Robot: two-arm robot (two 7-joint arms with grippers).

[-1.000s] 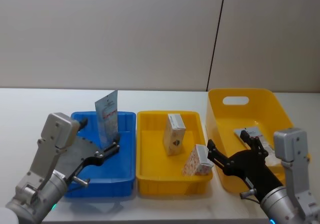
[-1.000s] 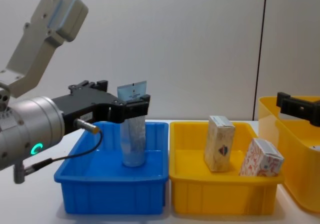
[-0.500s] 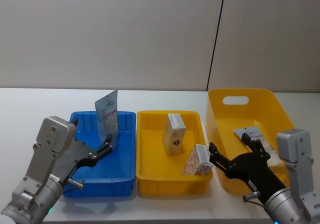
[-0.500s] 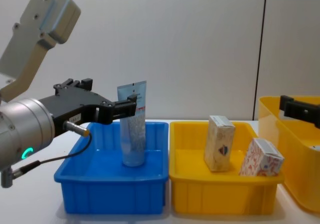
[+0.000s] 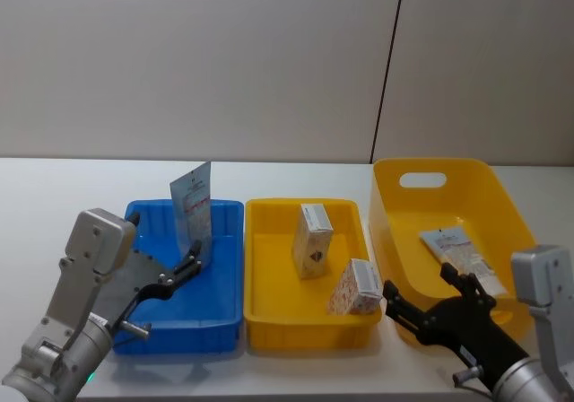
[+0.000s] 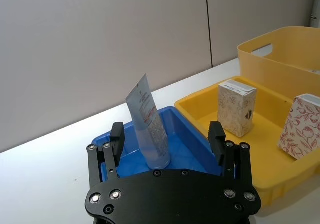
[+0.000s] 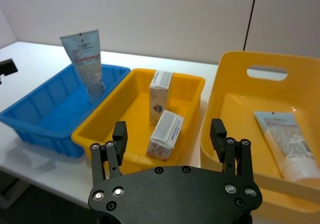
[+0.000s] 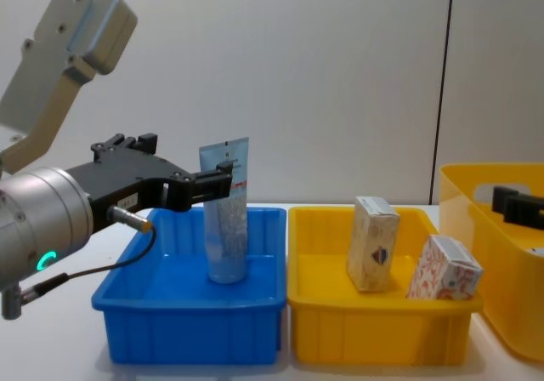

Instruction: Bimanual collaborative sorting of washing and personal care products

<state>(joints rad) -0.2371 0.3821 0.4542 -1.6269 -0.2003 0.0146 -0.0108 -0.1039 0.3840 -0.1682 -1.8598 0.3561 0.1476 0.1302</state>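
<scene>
Release done: left gripper (image 5: 184, 267), jaws now spread and empty, has backed off the tube (image 5: 193, 212), which stands alone near the blue tray's (image 5: 179, 344) far edge. Right gripper (image 5: 421, 285), also spread and empty, has pulled back from the yellow basket (image 5: 430, 164); second tube (image 5: 457, 249) lies inside. Both placements look finished.

Side by side on a white bench (image 5: 54, 196): blue tray (image 5: 215, 296) lower left, yellow tray (image 5: 276, 287) centre, taller yellow handled tub (image 5: 448, 203) right, grey wall (image 5: 224, 61) across the top.
</scene>
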